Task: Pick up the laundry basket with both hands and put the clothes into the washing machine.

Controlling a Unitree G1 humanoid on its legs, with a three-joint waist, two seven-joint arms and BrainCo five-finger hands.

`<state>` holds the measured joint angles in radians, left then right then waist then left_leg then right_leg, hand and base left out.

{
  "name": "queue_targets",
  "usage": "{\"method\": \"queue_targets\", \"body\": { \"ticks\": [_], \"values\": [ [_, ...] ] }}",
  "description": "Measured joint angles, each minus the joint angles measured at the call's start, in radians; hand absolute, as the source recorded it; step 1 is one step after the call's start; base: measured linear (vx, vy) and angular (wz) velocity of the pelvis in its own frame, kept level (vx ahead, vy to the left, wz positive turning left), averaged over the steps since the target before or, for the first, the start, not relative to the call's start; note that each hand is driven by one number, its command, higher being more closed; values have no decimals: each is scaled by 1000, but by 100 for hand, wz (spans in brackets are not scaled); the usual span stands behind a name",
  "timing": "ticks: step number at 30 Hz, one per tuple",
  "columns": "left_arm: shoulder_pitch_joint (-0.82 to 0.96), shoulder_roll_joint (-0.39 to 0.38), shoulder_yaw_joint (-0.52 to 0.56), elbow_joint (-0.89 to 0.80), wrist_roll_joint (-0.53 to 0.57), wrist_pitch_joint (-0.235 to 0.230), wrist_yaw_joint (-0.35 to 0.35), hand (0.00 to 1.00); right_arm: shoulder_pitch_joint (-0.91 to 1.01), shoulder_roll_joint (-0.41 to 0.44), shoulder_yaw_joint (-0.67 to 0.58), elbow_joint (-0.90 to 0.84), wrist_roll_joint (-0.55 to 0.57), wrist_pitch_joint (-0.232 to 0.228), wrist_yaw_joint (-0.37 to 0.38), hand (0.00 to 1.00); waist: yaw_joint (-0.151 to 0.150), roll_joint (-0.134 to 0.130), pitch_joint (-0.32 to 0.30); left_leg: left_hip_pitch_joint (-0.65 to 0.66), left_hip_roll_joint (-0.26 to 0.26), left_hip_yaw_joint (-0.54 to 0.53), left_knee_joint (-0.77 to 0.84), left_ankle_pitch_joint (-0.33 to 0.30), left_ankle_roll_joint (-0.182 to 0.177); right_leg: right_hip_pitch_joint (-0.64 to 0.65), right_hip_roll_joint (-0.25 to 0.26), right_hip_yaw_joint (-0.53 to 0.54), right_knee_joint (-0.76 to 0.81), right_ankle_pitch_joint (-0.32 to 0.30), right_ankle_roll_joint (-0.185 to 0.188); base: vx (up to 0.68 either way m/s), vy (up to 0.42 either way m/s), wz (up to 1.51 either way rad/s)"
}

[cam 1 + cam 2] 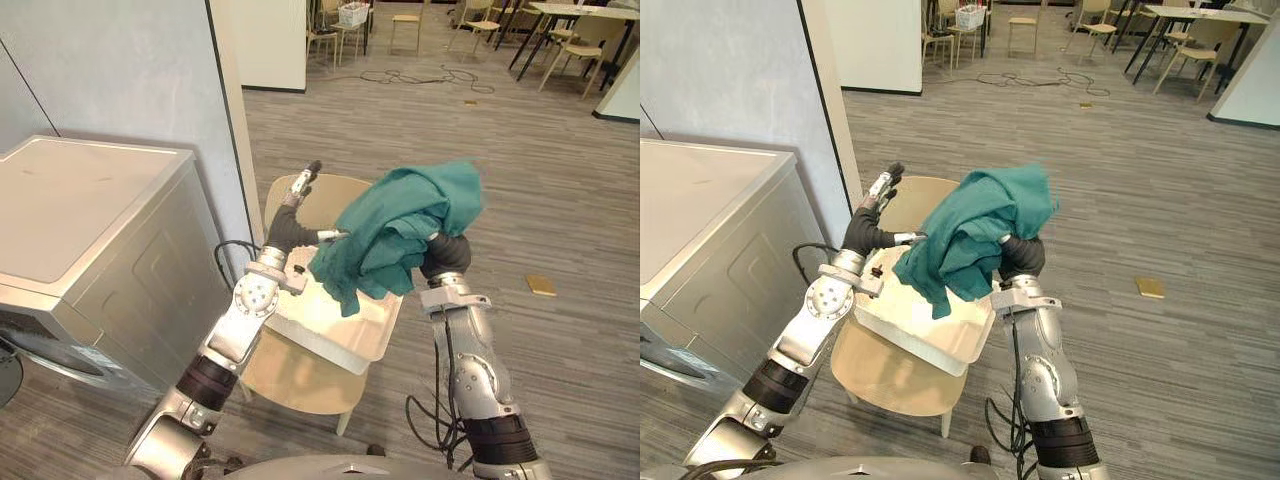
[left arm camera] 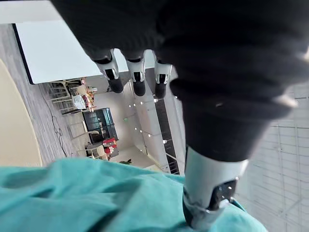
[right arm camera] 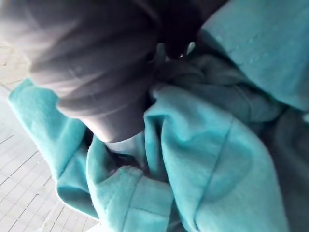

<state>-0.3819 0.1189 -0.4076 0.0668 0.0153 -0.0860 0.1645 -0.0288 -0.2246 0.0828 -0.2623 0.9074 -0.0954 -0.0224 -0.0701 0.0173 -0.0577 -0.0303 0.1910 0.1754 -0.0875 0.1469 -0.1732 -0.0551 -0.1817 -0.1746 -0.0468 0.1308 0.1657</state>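
A white laundry basket point(image 1: 340, 335) rests on the seat of a tan chair point(image 1: 300, 380). A teal cloth point(image 1: 410, 215) is bunched high over the basket's right side, with one end hanging down into it. My right hand point(image 1: 445, 255) is under that cloth, which wraps round the hand's dark cover point(image 3: 96, 63). My left hand point(image 1: 290, 215) is raised over the basket's left edge, open, with straight fingers point(image 2: 137, 75) pointing up and away. The teal cloth point(image 2: 96, 198) lies just past its thumb.
A silver washing machine point(image 1: 90, 230) stands at the left, close to the chair, against a grey-blue wall panel point(image 1: 130, 70). A small tan block point(image 1: 541, 285) lies on the floor to the right. Chairs and tables point(image 1: 560, 30) stand far back.
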Motion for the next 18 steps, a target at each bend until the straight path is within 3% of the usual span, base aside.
{"method": "queue_targets", "body": {
  "ticks": [9,18],
  "values": [
    [-80,-2,-90,125,11,13,-40,0,18,0,35,-1,8,17,1,100,-17,3,-12,0,0,0,0,-2,-3,-1,0,1,0,0,0,0,0,0],
    [-140,-1,-187,231,108,20,-117,0,23,-1,35,-9,8,17,1,100,-20,3,-14,0,0,2,0,0,2,-1,1,3,-3,0,0,0,0,0]
  ]
}}
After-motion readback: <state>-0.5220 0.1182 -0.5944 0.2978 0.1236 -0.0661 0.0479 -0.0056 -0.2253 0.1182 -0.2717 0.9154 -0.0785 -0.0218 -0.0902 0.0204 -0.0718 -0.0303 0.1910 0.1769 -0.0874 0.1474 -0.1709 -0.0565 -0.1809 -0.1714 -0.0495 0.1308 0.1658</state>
